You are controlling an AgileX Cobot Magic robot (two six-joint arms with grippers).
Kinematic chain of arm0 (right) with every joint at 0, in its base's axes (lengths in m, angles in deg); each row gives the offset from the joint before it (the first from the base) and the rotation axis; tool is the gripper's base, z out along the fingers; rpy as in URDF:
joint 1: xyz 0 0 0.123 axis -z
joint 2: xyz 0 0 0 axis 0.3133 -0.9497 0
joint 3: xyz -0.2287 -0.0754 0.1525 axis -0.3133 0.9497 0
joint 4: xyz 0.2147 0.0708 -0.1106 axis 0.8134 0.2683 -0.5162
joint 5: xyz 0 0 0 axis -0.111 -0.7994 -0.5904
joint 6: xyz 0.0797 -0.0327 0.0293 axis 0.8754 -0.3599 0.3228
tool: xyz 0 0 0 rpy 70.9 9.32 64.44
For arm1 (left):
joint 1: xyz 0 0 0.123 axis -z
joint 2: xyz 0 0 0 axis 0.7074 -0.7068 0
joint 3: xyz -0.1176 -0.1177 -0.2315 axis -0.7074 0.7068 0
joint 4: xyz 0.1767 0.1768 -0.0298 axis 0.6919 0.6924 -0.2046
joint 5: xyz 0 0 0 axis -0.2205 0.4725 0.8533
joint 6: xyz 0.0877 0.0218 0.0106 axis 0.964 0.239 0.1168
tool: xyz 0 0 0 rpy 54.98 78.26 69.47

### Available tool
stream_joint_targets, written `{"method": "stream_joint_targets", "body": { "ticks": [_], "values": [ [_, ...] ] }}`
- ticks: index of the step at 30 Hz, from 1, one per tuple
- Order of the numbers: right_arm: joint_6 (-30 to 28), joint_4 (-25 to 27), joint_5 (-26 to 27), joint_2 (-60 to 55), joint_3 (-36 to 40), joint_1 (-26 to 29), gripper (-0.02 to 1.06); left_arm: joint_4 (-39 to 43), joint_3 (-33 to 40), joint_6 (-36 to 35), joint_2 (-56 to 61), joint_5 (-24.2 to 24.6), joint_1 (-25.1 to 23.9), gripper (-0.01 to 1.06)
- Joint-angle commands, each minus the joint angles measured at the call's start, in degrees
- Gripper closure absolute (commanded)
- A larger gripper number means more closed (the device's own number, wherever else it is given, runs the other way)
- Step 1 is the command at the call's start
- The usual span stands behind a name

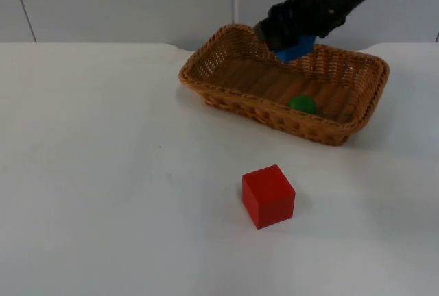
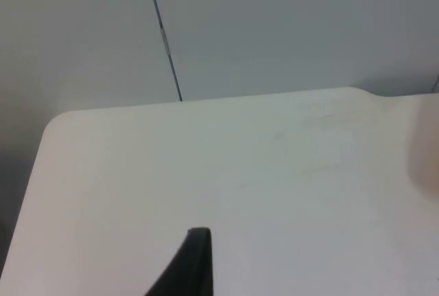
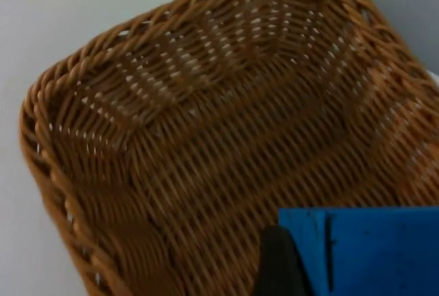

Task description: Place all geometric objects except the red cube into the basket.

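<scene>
A green object sits partly hidden behind the wicker basket's near wall. The right gripper covers much of a blue block.

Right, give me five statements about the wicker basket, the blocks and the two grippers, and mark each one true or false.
1. The right gripper holds a blue block above the brown wicker basket. True.
2. A green rounded object lies inside the basket. True.
3. The red cube sits in the basket. False: it stands on the white table, in front of the basket and apart from it.
4. The blue block rests on the basket floor. False: it hangs in the gripper over the basket's interior.
5. The left gripper grips the basket's rim. False: it waits over bare table.
</scene>
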Motion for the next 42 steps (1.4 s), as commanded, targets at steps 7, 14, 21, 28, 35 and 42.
{"method": "stream_joint_targets", "body": {
  "ticks": [7,14,21,28,35,42],
  "values": [
    [0.0,1.9,-1.8,-8.5,-8.0,-0.5,1.01,0.2,0.3,-0.4,-0.5,-0.7,-0.2,0.0],
    [0.0,1.8,-1.3,-10.0,-8.0,-0.7,0.63,0.4,0.3,-0.4,-0.5,-0.7,-0.2,0.0],
    [-0.8,1.7,-2.5,-5.9,-8.0,-1.6,0.02,1.4,0.3,-0.4,-0.5,-0.6,-0.2,0.0],
    [-3.2,1.9,-5.3,7.6,-8.0,-2.3,0.02,1.4,0.3,-0.4,-0.5,-0.6,-0.2,0.0],
    [-3.3,1.4,-2.4,29.9,-0.6,-2.0,0.02,1.6,0.3,-0.4,-0.5,-1.3,-0.2,0.0],
    [0.5,-1.1,-1.8,51.2,19.3,3.4,0.02,0.8,0.3,-0.4,-0.3,-2.2,-0.2,0.0]
  ]
}}
